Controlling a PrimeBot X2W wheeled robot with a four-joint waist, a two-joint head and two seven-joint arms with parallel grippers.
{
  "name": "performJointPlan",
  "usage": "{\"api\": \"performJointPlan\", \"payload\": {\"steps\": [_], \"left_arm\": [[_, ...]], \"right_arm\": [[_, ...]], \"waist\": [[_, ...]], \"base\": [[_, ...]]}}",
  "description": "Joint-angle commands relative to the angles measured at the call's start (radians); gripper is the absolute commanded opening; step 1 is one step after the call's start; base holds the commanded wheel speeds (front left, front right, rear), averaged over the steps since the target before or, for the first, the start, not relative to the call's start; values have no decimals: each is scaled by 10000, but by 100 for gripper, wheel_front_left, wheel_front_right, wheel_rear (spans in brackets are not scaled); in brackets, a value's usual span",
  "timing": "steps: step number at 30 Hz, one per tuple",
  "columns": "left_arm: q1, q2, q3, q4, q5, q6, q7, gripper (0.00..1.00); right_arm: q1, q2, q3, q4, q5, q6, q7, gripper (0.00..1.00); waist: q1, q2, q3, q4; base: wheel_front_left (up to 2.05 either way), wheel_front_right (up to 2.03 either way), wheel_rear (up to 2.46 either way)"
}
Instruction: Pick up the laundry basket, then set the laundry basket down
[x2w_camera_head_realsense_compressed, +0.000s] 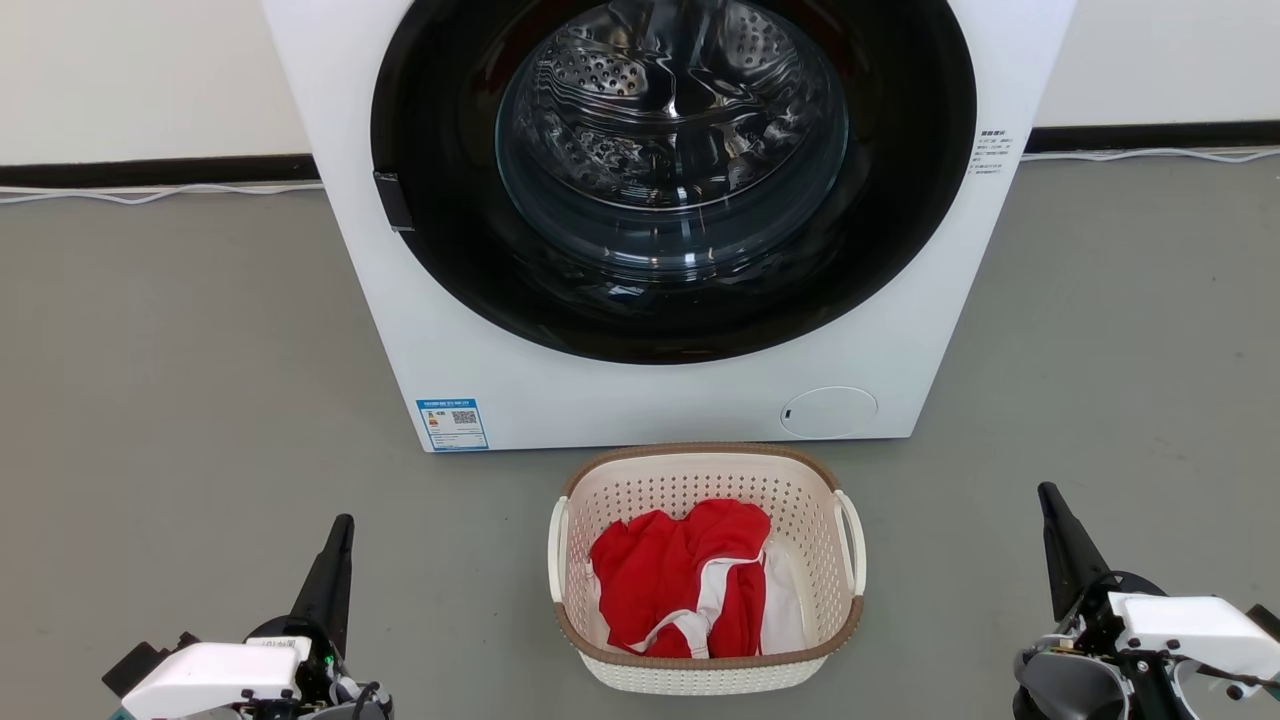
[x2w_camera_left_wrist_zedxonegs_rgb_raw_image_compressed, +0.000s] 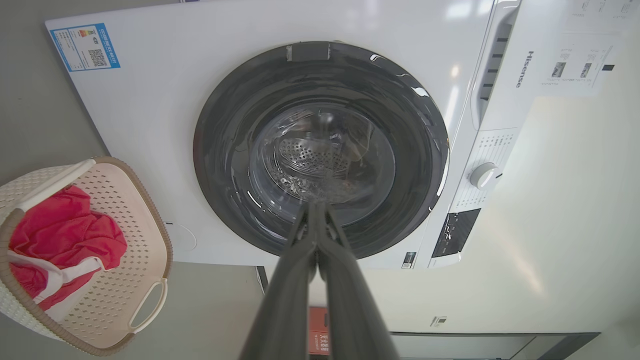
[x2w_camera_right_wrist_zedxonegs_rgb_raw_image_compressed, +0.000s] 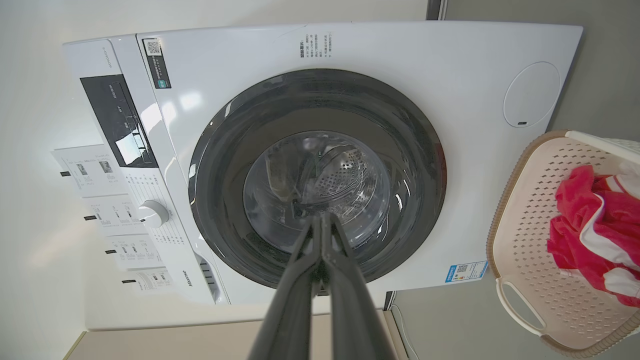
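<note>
Sitting on the grey floor (x2w_camera_head_realsense_compressed: 150, 400), just on the near side of a washing machine (x2w_camera_head_realsense_compressed: 650, 400), the laundry basket (x2w_camera_head_realsense_compressed: 700, 480) holds red and white clothes (x2w_camera_head_realsense_compressed: 680, 580). To lift it well, each arm should probably take one white side handle (x2w_camera_head_realsense_compressed: 556, 550) and both rise together, keeping it level. The left gripper (x2w_camera_head_realsense_compressed: 343, 525) and right gripper (x2w_camera_head_realsense_compressed: 1050, 500) hang well apart from it, left and right, fingers pressed together, holding and touching nothing.

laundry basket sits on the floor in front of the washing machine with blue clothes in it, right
Not quite. The clothes in the laundry basket are red and white, not blue; the head view shows it. The basket does sit on the floor in front of the washing machine.
</note>
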Motion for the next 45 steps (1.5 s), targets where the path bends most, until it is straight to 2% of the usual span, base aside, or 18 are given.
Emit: {"api": "performJointPlan", "payload": {"steps": [1,45], "left_arm": [[-563,102,313,-289,-43,-73,64,0],[-562,102,312,-290,-44,-73,63,0]], "right_arm": [[-235,-33,184,-309,64,71,79,0],[-235,-33,185,-309,65,71,78,0]], "waist": [[0,-1,0,0],[0,-1,0,0]], "base": [[0,0,0],[0,0,0]]}}
